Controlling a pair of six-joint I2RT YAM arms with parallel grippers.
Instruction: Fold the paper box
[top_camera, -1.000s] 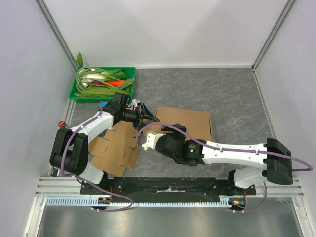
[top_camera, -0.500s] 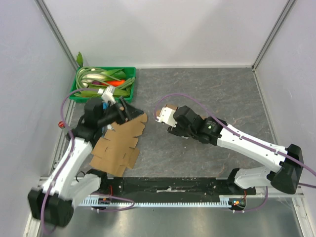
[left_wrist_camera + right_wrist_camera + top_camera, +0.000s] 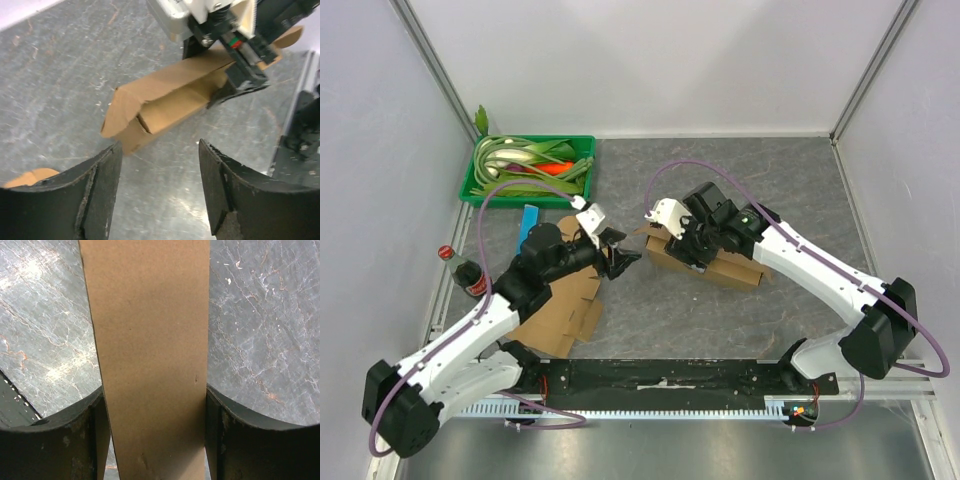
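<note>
Status: partway, in his read.

- Brown cardboard paper box (image 3: 720,266) is held up above the grey stone-look bench (image 3: 770,170), well to the right of the green plastic tray (image 3: 480,200) and a little nearer the arm bases than the tray.
- It is no longer a flat sheet. The left wrist view shows a low, shallow sleeve with top and bottom panels apart and one end flap bent inward.
- That end looks loose, not tucked, and the mouth gapes. The far end is hidden behind the right arm, so it cannot be judged.
- Right gripper (image 3: 678,243): jaws clamped across a cardboard panel of the box. In the right wrist view the strip fills the gap and touches both fingers (image 3: 50,440).
- Left gripper (image 3: 623,255): jaws open and empty, between the tray and the box, aimed at the box's open end and just short of it.
- A second flat brown cardboard blank (image 3: 555,310) lies under the left arm, nearer the bases than the tray, unfolded.

Left to do, by his judgement: tuck the near flap, square up the walls, close the ends.
</note>
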